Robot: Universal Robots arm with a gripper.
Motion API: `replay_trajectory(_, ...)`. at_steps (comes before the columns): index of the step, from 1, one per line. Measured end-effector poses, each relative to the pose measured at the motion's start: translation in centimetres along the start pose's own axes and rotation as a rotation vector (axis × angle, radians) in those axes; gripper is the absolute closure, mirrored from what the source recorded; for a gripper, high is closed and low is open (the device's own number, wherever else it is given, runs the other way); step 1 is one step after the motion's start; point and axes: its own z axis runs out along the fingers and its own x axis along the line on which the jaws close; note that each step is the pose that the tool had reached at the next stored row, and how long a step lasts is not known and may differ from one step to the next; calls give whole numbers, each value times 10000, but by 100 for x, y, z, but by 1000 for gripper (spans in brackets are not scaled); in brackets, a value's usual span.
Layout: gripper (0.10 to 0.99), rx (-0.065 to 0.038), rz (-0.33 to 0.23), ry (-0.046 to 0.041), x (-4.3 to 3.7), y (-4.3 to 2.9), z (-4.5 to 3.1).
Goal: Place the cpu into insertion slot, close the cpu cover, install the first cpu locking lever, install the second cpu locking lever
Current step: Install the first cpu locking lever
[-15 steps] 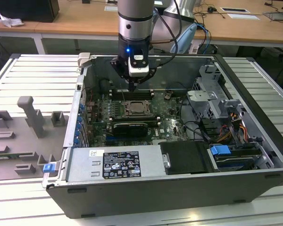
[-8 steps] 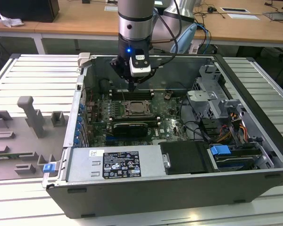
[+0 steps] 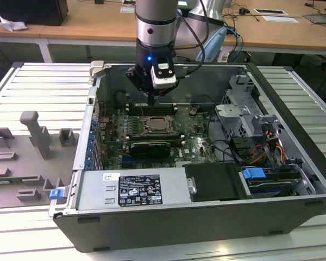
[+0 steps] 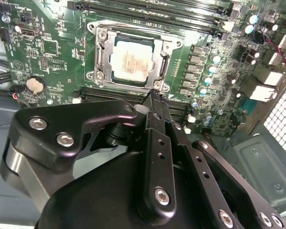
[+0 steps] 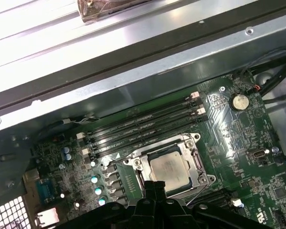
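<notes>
Black pincer (image 4: 152, 98) (closed tight, empty) points straight down, near the cpu (image 4: 131, 59).

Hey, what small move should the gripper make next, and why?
The cpu already sits under the closed cover, and the shut gripper hovers by its corner, so probably a short descent there to begin locking it down.

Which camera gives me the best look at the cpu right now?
The second wrist view: the cpu sits in the insertion slot, large and unobstructed. The first wrist view shows it smaller, with the gripper overlapping one corner. The exterior view shows it tiny, below the gripper.
</notes>
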Motion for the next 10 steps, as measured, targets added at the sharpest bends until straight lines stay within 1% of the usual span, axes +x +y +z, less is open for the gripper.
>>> replay_trajectory(2, 980, 10, -395, 29, 0, 0, 0)
replay_trajectory(10, 980, 29, -1108, 81, 0, 0, 0)
